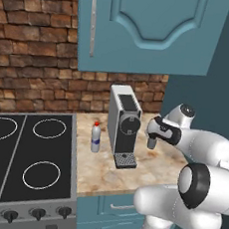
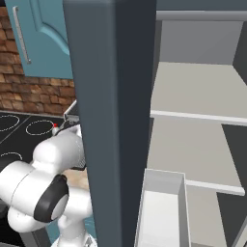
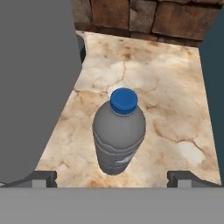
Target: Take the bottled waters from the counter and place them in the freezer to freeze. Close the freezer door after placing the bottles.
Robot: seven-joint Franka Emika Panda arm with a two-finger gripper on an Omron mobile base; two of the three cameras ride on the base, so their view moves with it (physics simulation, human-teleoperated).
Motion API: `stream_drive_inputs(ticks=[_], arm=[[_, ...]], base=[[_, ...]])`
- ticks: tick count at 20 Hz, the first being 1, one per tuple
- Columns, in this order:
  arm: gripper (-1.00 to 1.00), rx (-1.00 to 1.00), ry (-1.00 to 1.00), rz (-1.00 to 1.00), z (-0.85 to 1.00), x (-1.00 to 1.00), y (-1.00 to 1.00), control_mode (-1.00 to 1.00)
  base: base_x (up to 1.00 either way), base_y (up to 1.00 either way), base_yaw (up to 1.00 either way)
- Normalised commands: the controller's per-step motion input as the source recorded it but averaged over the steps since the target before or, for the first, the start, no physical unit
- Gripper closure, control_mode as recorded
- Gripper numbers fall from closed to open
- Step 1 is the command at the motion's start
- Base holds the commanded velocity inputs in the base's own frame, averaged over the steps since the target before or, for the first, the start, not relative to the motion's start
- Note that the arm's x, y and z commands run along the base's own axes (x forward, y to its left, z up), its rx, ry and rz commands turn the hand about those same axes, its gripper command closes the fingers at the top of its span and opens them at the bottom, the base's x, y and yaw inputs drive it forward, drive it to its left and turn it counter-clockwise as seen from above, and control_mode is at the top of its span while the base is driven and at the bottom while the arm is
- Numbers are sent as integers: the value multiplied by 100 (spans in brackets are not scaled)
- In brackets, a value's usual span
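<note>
A translucent grey bottled water point(image 3: 119, 133) with a blue cap stands upright on the beige marbled counter point(image 3: 175, 87). My gripper point(image 3: 113, 178) hovers just above and short of it, open, with one fingertip point(image 3: 41, 178) on either side and nothing held. In the left base view this bottle point(image 1: 152, 144) peeks out under my hand, right of the coffee machine. The clear-white bottled water point(image 1: 96, 137) with a red cap stands on the counter point(image 1: 101, 167) left of the machine. The freezer point(image 2: 193, 91) is open, showing grey shelves. Its door point(image 2: 111, 120) stands edge-on, with a white bin point(image 2: 161, 207) on its inner face.
A grey-and-black coffee machine point(image 1: 124, 125) stands between the two bottles, close to the left of my hand. A black stovetop point(image 1: 24, 157) lies left of the counter. Teal wall cabinets point(image 1: 145, 29) hang above, with a brick wall point(image 1: 32, 63) behind.
</note>
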Motion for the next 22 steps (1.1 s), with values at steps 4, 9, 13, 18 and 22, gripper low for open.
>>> stream_drive_inputs(ticks=[4,9,13,18,22], arm=[[-100,0,0,0,-10,0,9,-100],[-100,0,0,0,-4,16,1,-100],[-100,0,0,0,-9,27,0,-100],[-100,0,0,0,-6,23,0,-100],[100,0,0,0,-5,18,0,-100]], base=[[0,0,0],[0,0,0],[0,0,0],[0,0,0],[0,0,0]])
